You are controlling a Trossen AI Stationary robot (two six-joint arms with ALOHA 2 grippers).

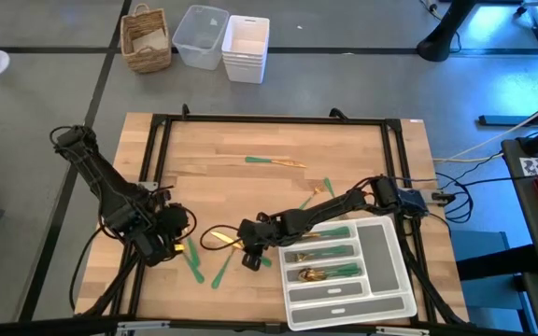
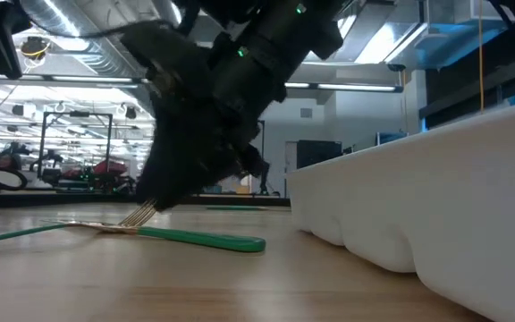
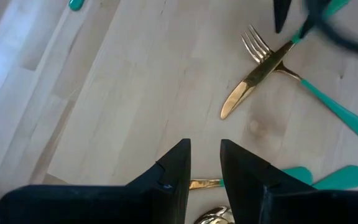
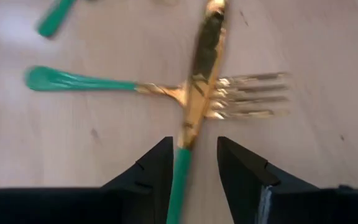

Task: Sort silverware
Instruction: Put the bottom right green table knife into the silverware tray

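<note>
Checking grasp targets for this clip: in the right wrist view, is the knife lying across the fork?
Yes, the knife lies crossed over the fork near its tines, with its green handle running back between the right hand's open fingers.

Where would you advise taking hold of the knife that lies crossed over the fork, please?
Take the knife by its green handle, where it lies clear of the fork, rather than at the gold blade crossing the fork's neck. Come straight down with a finger either side of the slim handle: the right gripper is open and already straddles it. The left gripper waits open nearby.
</note>
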